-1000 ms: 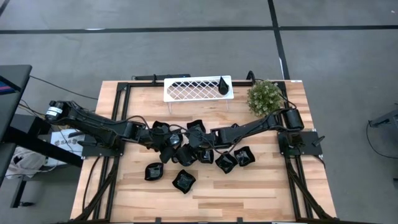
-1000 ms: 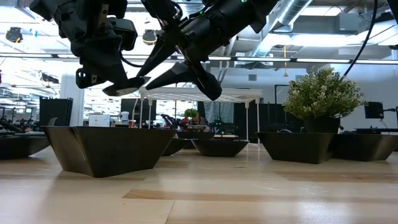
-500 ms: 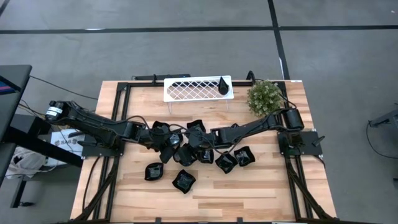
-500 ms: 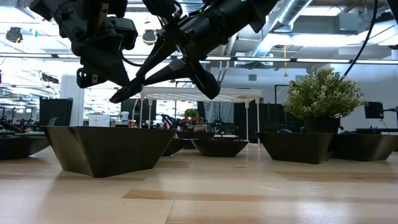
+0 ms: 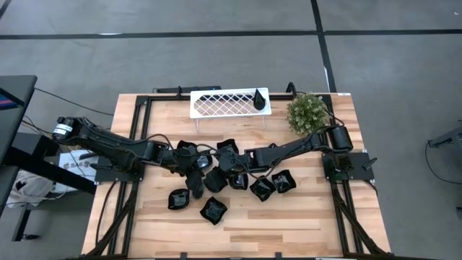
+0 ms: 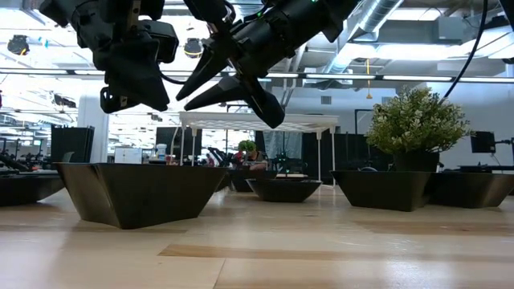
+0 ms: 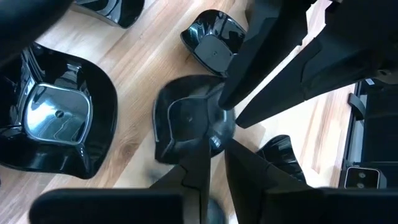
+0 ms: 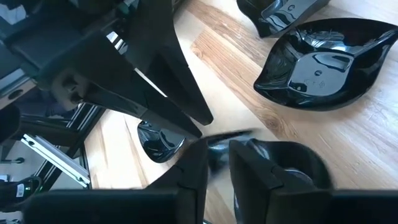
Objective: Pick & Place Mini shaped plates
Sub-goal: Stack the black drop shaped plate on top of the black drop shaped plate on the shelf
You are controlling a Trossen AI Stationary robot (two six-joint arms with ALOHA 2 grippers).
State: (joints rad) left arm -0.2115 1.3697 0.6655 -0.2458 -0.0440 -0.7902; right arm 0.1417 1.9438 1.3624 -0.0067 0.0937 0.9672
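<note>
While both arms meet over the middle of the table [image 5: 289, 224], I see the left gripper [image 7: 214, 148] with its fingers a slit apart and nothing between them. The right gripper [image 6: 186, 100] faces it almost tip to tip, fingers spread in a narrow V, with nothing between them in the low view. Just under the two tips sits a blurred plate [image 7: 180, 124]; I can't tell whether either gripper touches it. The other mini shaped plates [image 5: 214, 209] lie clustered on the wood around the grippers. One teardrop plate [image 5: 258, 99] rests on the white tray [image 5: 220, 105] at the far edge, near the plant [image 5: 306, 112].
</note>
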